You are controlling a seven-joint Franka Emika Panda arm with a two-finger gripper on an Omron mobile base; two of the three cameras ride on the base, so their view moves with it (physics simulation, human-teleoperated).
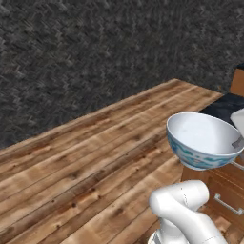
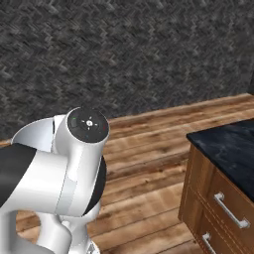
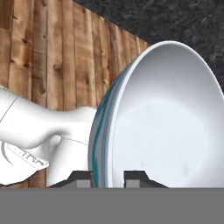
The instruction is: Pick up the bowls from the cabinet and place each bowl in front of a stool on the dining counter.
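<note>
A deep white bowl [image 1: 204,139] with blue patterning outside hangs tilted in the air above the wood floor, at the right of the left base view. My gripper [image 1: 238,142] is shut on the bowl's right rim. In the hand view the bowl [image 3: 162,122] stands on edge with its white inside facing the camera. Its rim is pinched in my gripper [image 3: 109,178], between the two dark fingertips [image 3: 83,180]. The stool is out of view.
A drawer-fronted counter [image 2: 218,198] with a black top and silver handles stands at the lower right, and its edge [image 1: 224,186] lies just below the bowl. Wood plank floor [image 1: 86,162] stretches left to a dark grey textured wall [image 1: 95,52].
</note>
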